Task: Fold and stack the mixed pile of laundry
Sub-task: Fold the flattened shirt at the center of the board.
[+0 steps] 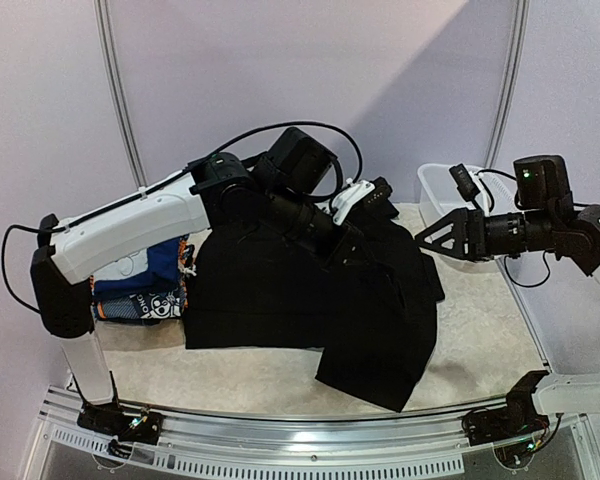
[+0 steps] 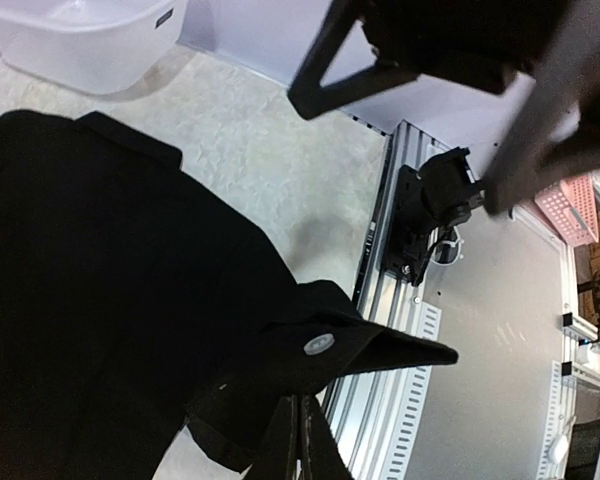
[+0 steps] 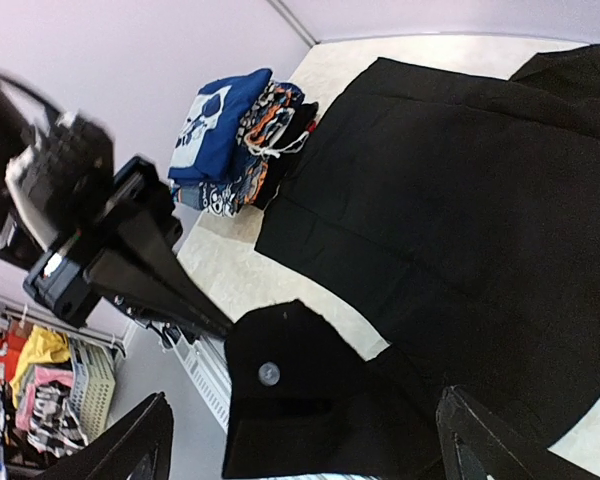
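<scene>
black garment [image 1: 280,300]: laid across the table [image 1: 480,340] beside the folded stack [image 1: 150,290], one buttoned corner pinched by the clenched left gripper [image 1: 345,245] while the right gripper [image 1: 425,240] is seen released just off its right edge; the corner is best carried over low, edges matched, before being let go.

On the cream table [image 1: 490,335] lie a large black garment [image 1: 280,300] in the middle, a seemingly folded stack of clothes [image 1: 152,290] left, a white tub [image 1: 432,195] far right.
</scene>
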You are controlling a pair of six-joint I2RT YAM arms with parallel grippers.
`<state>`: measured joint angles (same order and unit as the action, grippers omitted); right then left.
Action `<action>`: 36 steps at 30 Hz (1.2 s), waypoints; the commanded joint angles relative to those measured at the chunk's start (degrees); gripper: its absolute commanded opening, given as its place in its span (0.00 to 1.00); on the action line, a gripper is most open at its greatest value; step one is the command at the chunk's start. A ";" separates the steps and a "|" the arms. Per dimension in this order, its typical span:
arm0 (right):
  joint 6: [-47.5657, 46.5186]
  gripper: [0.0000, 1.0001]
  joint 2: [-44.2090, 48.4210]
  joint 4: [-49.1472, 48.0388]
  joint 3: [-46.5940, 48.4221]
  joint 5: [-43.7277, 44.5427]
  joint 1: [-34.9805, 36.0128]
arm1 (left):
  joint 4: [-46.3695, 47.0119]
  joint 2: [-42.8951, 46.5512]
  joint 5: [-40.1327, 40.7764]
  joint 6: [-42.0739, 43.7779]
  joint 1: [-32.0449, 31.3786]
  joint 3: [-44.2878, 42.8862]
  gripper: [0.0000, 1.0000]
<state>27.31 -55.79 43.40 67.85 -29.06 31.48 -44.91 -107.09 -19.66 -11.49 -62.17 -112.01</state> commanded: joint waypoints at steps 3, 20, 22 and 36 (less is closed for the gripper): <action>-5.34 0.94 0.91 -7.24 -5.01 0.88 3.52 | -3.44 -1.50 0.43 -1.91 2.28 -2.74 0.00; -19.33 0.94 1.27 -11.58 -10.89 10.41 14.64 | -7.32 -5.66 -3.28 -6.20 6.58 -6.57 0.00; -20.43 0.94 0.59 -11.62 -11.19 13.04 16.07 | -7.37 -6.06 -3.74 -6.28 6.79 -6.97 0.00; -24.94 0.67 -5.73 -15.71 -11.73 20.87 18.66 | -6.62 -6.46 -4.55 -6.37 7.06 -6.84 0.00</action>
<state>4.64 -60.40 29.28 55.96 -9.98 49.54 -50.94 -112.73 -23.49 -17.43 -55.94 -117.60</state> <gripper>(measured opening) 0.740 0.004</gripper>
